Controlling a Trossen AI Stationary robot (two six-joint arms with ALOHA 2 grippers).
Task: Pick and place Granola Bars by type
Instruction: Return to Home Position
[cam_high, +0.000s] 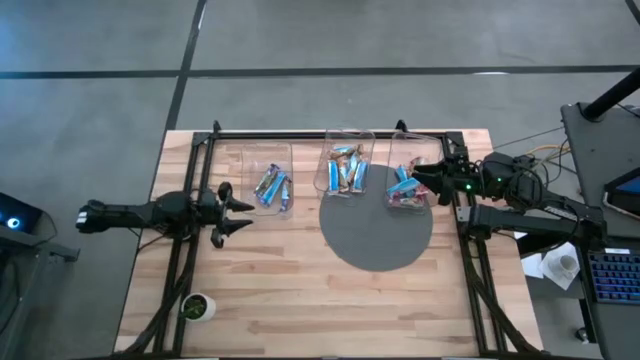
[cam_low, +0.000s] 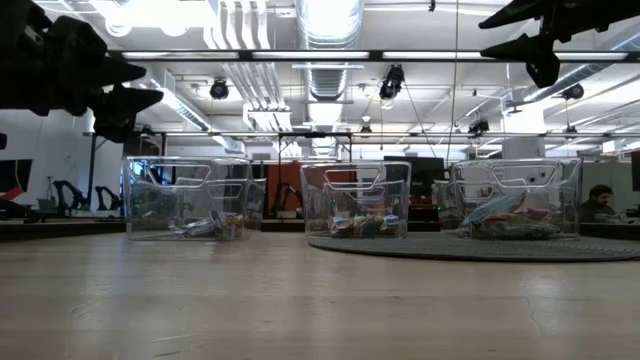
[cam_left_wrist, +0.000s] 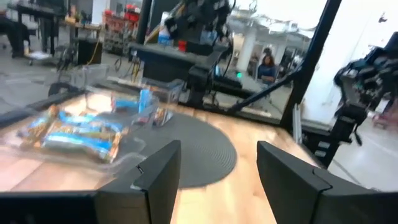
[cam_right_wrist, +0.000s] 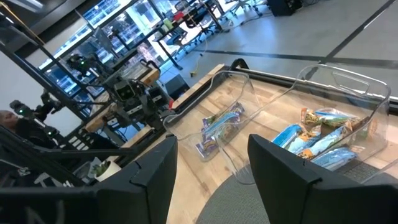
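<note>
Along the desk's (cam_high: 300, 290) far edge I see three clear bins. The left bin (cam_high: 268, 148) holds blue Granola Bars (cam_high: 271, 186). The middle bin (cam_high: 350, 134) holds blue and tan ones. The right bin (cam_high: 410, 140), at the edge of a grey round mat (cam_high: 375, 240), holds blue and reddish ones. The wrapper print is too small for me to read. My left end effector (cam_high: 250, 215) hovers just beside the left bin, fingers partly open and empty. My right end effector (cam_high: 418, 182) hangs over the right bin, likewise partly open and holding nothing.
</note>
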